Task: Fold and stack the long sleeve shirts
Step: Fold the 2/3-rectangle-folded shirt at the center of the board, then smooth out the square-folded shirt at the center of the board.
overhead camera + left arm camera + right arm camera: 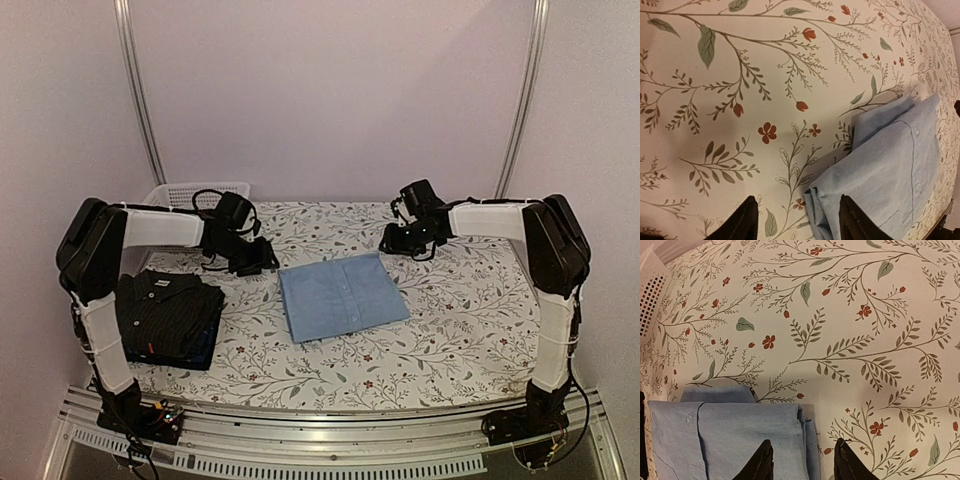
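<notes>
Dark fingers (747, 222) of the left gripper (798, 210) stand apart, clamped on nothing. One tip sits over the bare floral cloth (740, 75), the other over a folded corner of the light blue shirt (890, 170), a plain soft-cloth garment folded to a flat rectangle. The shirt's layered edge lies in the gap between the tips.

Across the garment, the right gripper (804, 450) shows the same. Its two dark fingers (760, 465) are spread and hold nothing, and the shirt's stacked side edge runs between them. One tip is over blue cloth, the other over printed leaves and red flowers.

Seen from above, the light blue shirt lies flat at the middle of the table (450, 330), button placket up. The left gripper is just beside its far-left corner and the right gripper just beside its far-right corner.

Well apart to the left, near the left arm's upright link, a black pinstriped shirt (165, 305), collared and folded, rests on a dark navy shirt (203, 348), whose edge shows along the near right side. A white plastic lattice basket (185, 192) stands at the table's far left edge, behind the left arm.
</notes>
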`<state>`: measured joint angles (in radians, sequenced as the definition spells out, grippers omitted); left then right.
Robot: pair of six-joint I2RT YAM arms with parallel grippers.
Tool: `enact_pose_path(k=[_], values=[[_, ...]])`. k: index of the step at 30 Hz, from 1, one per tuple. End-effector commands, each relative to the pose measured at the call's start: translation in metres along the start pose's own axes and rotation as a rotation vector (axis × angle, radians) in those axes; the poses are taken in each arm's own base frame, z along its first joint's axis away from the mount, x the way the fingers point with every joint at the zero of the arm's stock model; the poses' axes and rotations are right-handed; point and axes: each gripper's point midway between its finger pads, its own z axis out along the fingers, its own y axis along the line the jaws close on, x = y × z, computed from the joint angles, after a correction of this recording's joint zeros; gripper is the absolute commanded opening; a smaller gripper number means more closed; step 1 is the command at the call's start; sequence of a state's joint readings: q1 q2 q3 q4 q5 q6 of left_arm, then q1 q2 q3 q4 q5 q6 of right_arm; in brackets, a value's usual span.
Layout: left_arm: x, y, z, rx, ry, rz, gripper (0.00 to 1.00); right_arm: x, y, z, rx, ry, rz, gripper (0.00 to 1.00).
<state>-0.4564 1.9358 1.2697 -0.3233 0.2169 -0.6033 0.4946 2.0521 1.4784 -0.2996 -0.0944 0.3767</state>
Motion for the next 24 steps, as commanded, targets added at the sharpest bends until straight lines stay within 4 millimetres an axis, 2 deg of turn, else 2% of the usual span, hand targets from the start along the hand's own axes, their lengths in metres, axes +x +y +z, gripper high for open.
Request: enact_pose_path(k=[1, 4, 7, 9, 12, 15, 18, 24], values=[[-0.034, -0.019, -0.053, -0.035, -0.159, 0.056, 0.55, -0.012, 0.043, -0.038, -0.054, -0.053, -0.086, 0.34], [-0.025, -0.049, -0.060, 0.021, -0.162, 0.099, 0.51, 0.000, 0.073, -0.034, -0.115, -0.030, -0.127, 0.26], [-0.006, -0.077, -0.050, 0.080, -0.116, 0.132, 0.42, 0.008, 0.090, -0.020, -0.144, -0.004, -0.151, 0.22], [0.010, -0.093, -0.038, 0.128, -0.067, 0.142, 0.34, 0.011, 0.095, -0.009, -0.153, 0.016, -0.153, 0.17], [0.030, -0.107, -0.018, 0.156, -0.013, 0.161, 0.26, 0.016, 0.095, 0.007, -0.152, 0.040, -0.145, 0.15], [0.046, -0.103, 0.004, 0.148, 0.038, 0.162, 0.20, 0.017, 0.090, 0.023, -0.129, 0.050, -0.147, 0.15], [0.060, -0.085, 0.020, 0.100, 0.080, 0.158, 0.17, 0.021, 0.076, 0.044, -0.107, 0.074, -0.133, 0.16], [0.082, -0.045, 0.031, 0.017, 0.129, 0.142, 0.15, 0.032, 0.041, 0.072, -0.051, 0.120, -0.077, 0.19]])
